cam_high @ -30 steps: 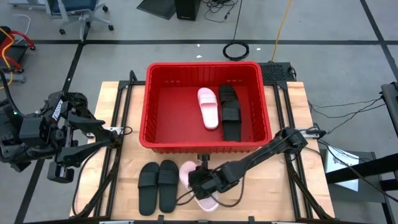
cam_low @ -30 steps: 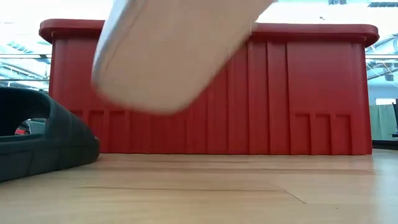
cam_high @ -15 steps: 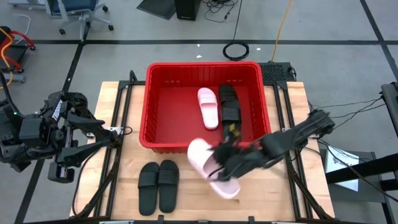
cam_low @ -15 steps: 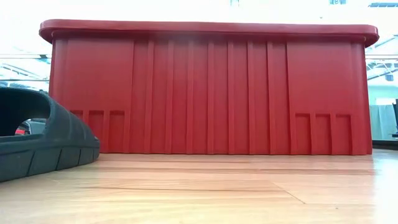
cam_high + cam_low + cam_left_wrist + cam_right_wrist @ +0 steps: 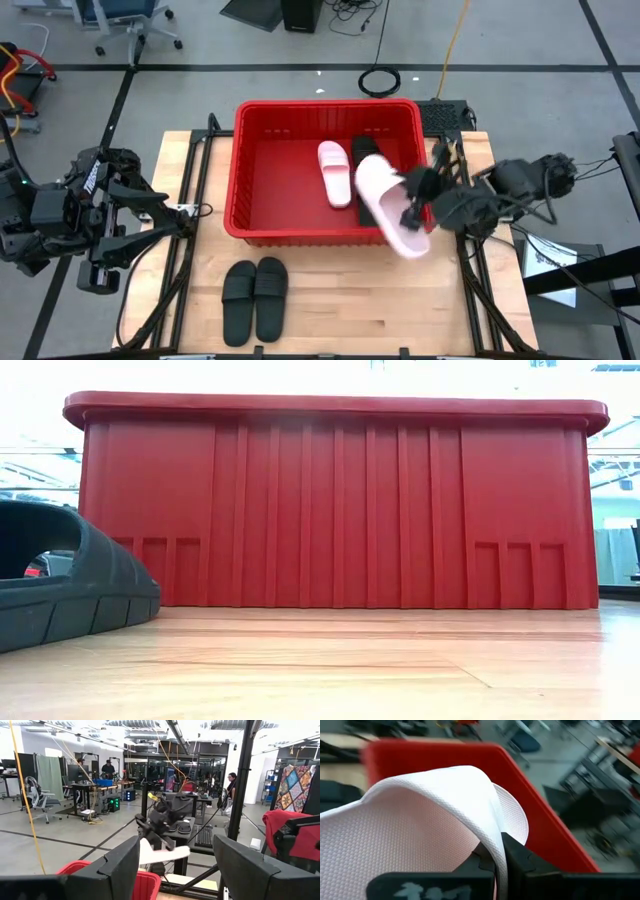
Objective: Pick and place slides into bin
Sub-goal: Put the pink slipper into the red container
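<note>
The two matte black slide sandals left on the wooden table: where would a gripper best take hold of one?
By the wide strap of the matte black slide sandals, coming straight down from above. Both lie sole-down side by side, straps arched upward, so a finger could likely slip under the arch. The right gripper carries the pale pink sandal pinched at its strap edge.

My right gripper held a slide over the bin's right front corner; two slides lay before the bin.
</note>
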